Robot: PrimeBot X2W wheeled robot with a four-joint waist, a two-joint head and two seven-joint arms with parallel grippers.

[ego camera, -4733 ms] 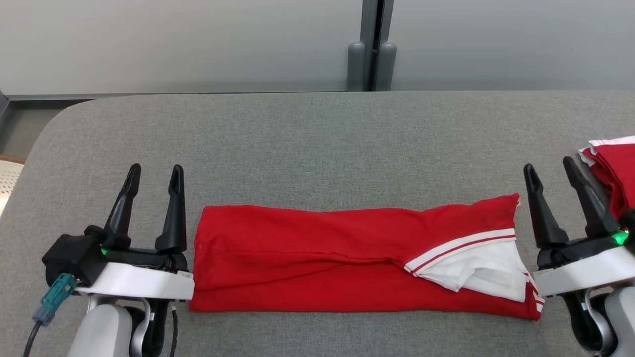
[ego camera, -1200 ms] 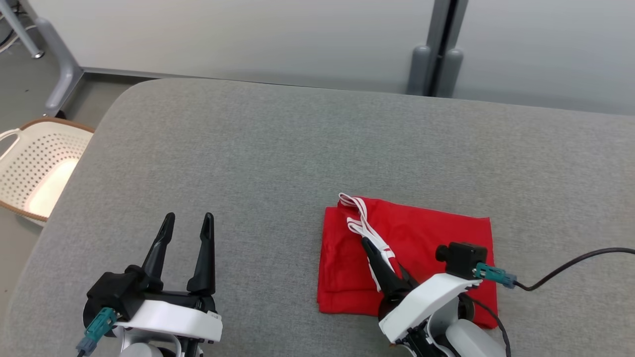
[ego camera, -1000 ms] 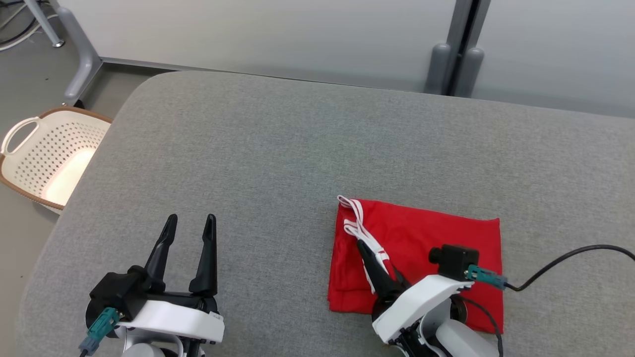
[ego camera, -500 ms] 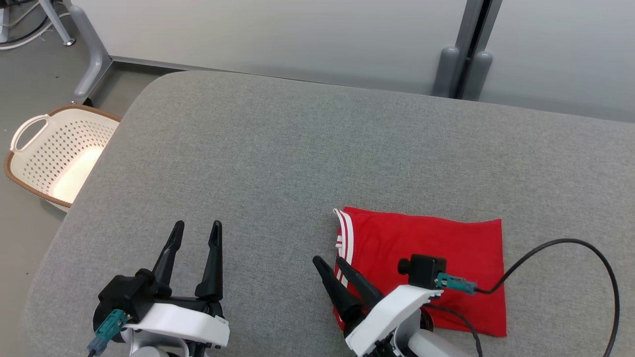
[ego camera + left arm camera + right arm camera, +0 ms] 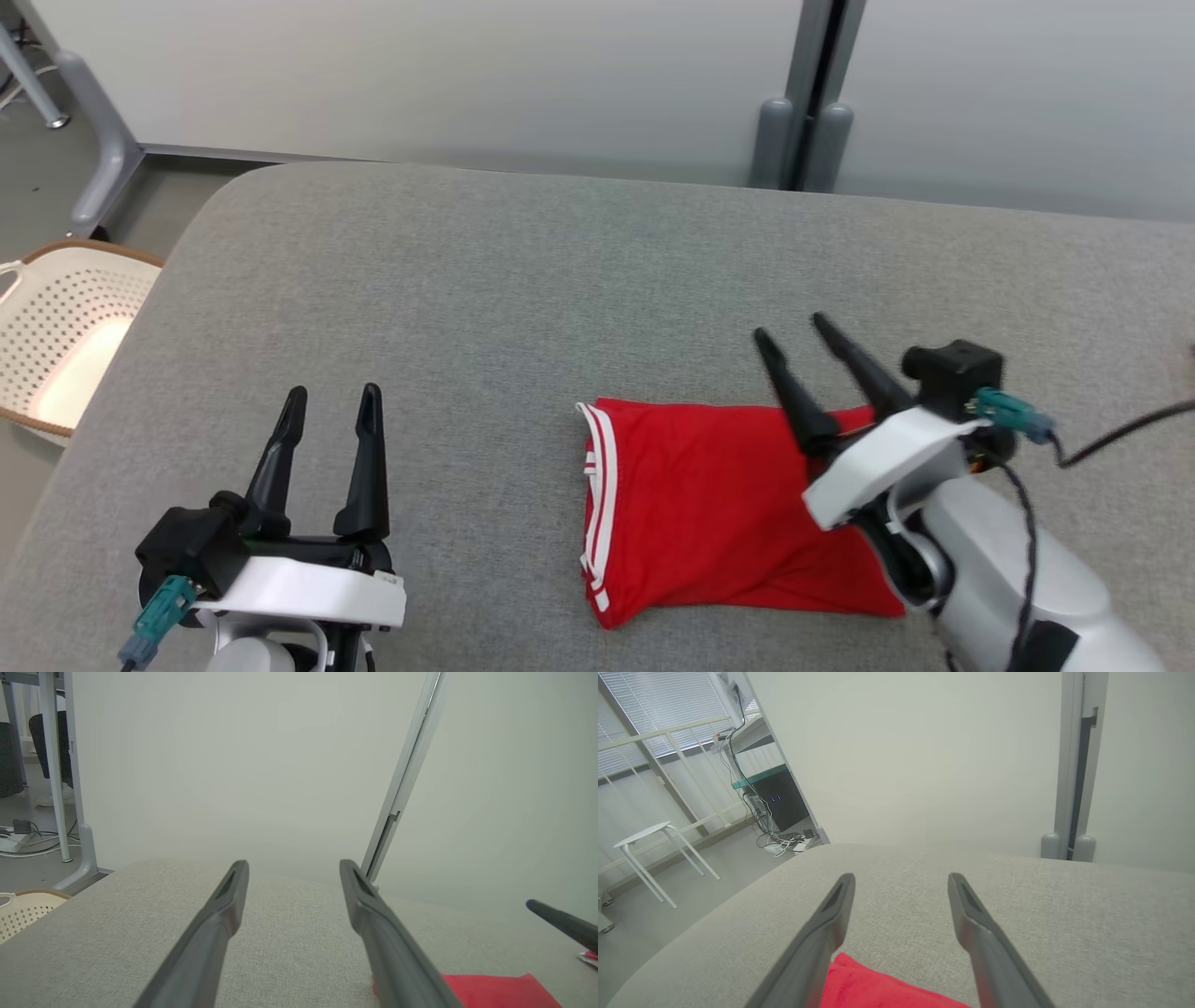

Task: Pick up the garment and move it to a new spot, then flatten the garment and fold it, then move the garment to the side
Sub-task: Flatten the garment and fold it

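Garment (image 5: 709, 504) folded, right end effector (image 5: 788, 326) parted

A grey padded table (image 5: 523, 271) stands before a pale partition wall (image 5: 420, 75) split by a dark upright post (image 5: 808, 84), with a cream perforated basket (image 5: 56, 327) on the floor beside its left edge and a white stool (image 5: 644, 835) and tangled cables (image 5: 784, 842) farther off.

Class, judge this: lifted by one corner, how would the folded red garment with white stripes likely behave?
The folded red garment would probably flop and unfold: it is soft cloth in loose layers. It looks thin, so likely light. Pushed across the grey fabric tabletop, it may bunch, not slide.
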